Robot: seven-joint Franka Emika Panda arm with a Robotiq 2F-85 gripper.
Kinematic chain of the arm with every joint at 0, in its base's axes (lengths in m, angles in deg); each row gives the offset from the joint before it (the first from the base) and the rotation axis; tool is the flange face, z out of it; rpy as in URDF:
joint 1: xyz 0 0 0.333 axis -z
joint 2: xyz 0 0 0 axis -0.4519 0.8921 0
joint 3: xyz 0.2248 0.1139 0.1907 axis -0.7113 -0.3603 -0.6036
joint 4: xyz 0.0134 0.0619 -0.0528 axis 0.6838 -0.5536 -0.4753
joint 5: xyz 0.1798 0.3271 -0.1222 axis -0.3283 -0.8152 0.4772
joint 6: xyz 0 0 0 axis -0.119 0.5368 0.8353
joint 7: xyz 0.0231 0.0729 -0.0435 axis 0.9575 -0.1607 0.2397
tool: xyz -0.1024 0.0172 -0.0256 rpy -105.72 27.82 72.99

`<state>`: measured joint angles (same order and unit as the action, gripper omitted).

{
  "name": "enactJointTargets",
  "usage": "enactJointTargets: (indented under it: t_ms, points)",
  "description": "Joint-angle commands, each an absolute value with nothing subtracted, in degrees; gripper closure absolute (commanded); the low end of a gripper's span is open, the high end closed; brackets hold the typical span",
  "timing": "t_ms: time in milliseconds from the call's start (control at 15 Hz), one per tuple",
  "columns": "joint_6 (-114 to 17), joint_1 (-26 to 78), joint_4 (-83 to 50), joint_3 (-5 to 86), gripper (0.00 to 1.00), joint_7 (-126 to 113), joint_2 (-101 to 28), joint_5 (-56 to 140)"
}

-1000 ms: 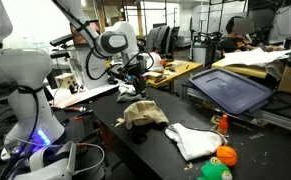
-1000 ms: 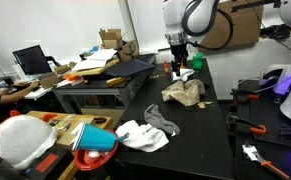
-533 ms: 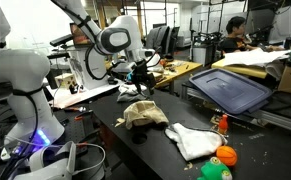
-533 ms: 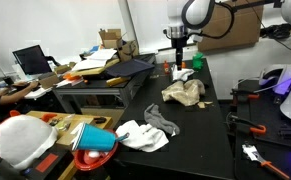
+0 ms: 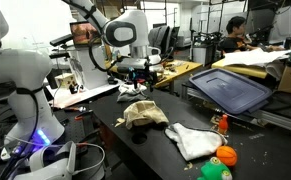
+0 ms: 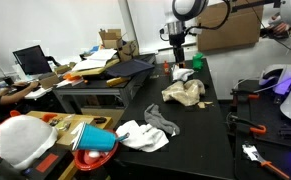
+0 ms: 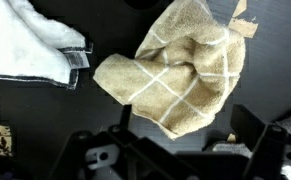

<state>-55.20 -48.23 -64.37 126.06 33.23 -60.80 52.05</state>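
A tan checked towel (image 5: 143, 113) (image 6: 183, 93) lies crumpled on the black table. In the wrist view the tan towel (image 7: 180, 70) fills the middle, crumpled on the dark surface. My gripper (image 5: 137, 72) (image 6: 178, 62) hangs above the table behind the towel, well clear of it. In the wrist view the gripper (image 7: 185, 135) is open, with nothing between its fingers. A white cloth (image 5: 192, 140) (image 6: 145, 134) (image 7: 30, 45) lies beside the towel, nearer the table's end.
A dark plastic lid lies on a side bench. An orange ball (image 5: 225, 155) and a green toy (image 5: 215, 171) lie at the table's corner. A red bowl (image 6: 93, 145) and a white rounded object (image 6: 23, 140) sit on the wooden bench.
The arm has lifted the gripper upward, away from the table and the tan towel. The jaws have stayed open. The cloths have not moved.
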Motion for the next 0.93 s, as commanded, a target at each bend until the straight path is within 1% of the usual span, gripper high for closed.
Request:
enactJointTargets:
  t_ms: [0,200,467,600,800,867]
  points:
    - [-45.76,-58.55,-57.28,135.22,0.00,34.51,-62.46,50.57]
    - [-38.06,-68.33,-51.57,144.28,0.00,28.15,-67.08,56.29]
    - [-30.85,-83.61,-42.55,157.38,0.00,18.73,-79.56,68.69]
    - [-29.98,-90.62,-37.75,163.37,0.00,18.26,-85.71,71.86]
    - [-30.94,-96.76,-30.14,168.16,0.00,21.48,-94.60,74.06]
    - [-29.42,-94.46,-27.46,164.60,0.00,20.55,-99.55,77.85]
